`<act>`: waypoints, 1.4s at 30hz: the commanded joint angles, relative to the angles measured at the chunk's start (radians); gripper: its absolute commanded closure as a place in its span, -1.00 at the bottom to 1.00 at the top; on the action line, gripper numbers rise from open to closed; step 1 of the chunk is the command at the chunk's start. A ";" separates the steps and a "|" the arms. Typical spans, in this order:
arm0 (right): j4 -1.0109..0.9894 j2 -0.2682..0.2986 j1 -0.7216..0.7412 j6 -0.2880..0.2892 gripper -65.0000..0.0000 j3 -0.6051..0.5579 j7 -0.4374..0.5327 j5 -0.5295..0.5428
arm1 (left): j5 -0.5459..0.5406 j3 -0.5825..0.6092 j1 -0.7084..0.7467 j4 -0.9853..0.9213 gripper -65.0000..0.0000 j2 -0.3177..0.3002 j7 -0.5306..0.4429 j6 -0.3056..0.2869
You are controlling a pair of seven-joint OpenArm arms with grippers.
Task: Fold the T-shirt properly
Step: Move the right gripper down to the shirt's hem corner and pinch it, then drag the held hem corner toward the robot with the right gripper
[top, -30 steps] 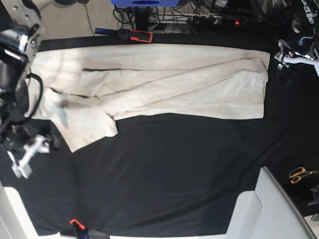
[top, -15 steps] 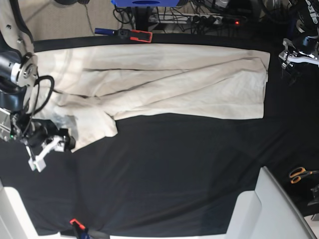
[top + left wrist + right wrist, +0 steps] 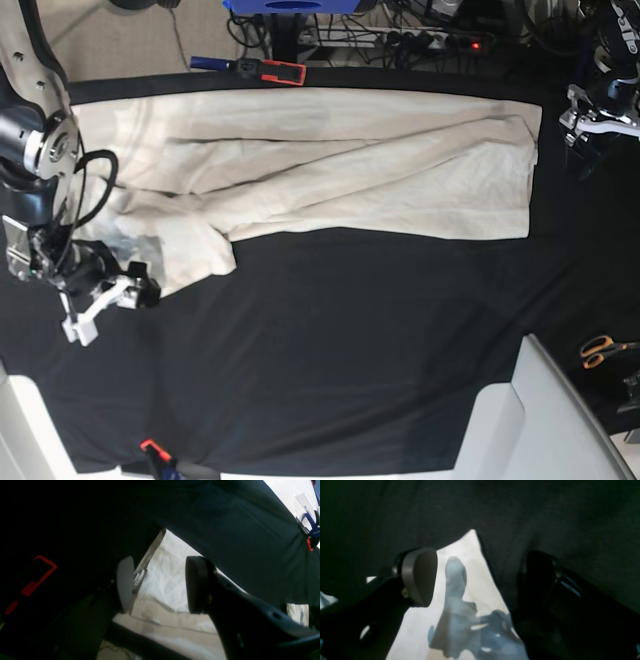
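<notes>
One gripper has shifted: the right gripper [image 3: 112, 297], fingers spread wide, now reaches the T-shirt [image 3: 330, 170] sleeve corner at lower left; the left gripper [image 3: 590, 115], fingers apart and empty, stays at upper right.

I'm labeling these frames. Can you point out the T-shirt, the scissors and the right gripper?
T-shirt [image 3: 380, 170], base view, middle of the body cloth.
Scissors [image 3: 603, 350], base view, orange handles.
Right gripper [image 3: 480, 580], right wrist view, midway between the open jaws, above the sleeve corner.

Black arms, white-tipped gripper [image 3: 105, 300]
</notes>
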 commanded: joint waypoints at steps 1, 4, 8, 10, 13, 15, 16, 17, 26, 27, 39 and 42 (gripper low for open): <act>0.002 0.000 0.019 0.008 -0.60 -0.003 -0.022 -0.003 | -0.015 -0.007 -0.003 0.014 -0.01 -0.013 -0.021 -0.005; 0.002 -0.002 0.019 0.008 -0.60 -0.003 -0.023 -0.003 | -0.015 -0.007 -0.009 -0.009 -0.01 -0.013 -0.021 -0.005; 0.004 -0.002 0.019 0.008 -0.32 -0.003 -0.046 -0.003 | -0.015 -0.005 -0.011 -0.042 -0.01 -0.013 -0.021 -0.005; 0.004 -0.002 0.019 0.008 -0.07 -0.003 -0.046 -0.003 | -0.015 -0.005 -0.011 -0.048 -0.01 -0.013 -0.021 -0.005; 0.004 0.000 0.019 0.008 0.26 -0.003 -0.046 -0.003 | -0.015 -0.005 -0.011 -0.049 -0.01 -0.013 -0.021 -0.005; 0.004 0.000 0.019 0.007 0.42 -0.003 -0.046 -0.003 | -0.015 -0.007 -0.020 -0.049 -0.01 -0.013 -0.021 -0.005; 0.004 0.000 0.019 0.003 0.52 -0.003 -0.046 -0.003 | -0.015 -0.007 -0.026 -0.049 -0.01 -0.013 -0.021 -0.005; 0.005 0.000 0.019 0.003 0.65 -0.003 -0.046 -0.003 | -0.015 -0.007 -0.026 -0.049 -0.01 -0.013 -0.021 -0.005; 0.079 -0.002 -0.003 0.008 1.00 -0.003 -0.052 -0.003 | -0.015 -0.001 -0.030 -0.049 -0.01 -0.013 -0.021 -0.005; 0.107 -0.002 -0.012 0.008 1.00 -0.003 -0.068 -0.003 | -0.015 -0.001 -0.030 -0.049 -0.01 -0.013 -0.021 -0.005; 0.665 -0.080 -0.211 0.010 1.00 -0.003 -0.427 0.002 | 0.063 0.001 -0.083 -0.085 -0.01 -0.010 -0.018 -0.005; 0.745 -0.103 -0.251 0.010 1.00 0.001 -0.483 0.002 | 0.118 0.001 -0.092 -0.085 -0.01 -0.006 -0.018 -0.005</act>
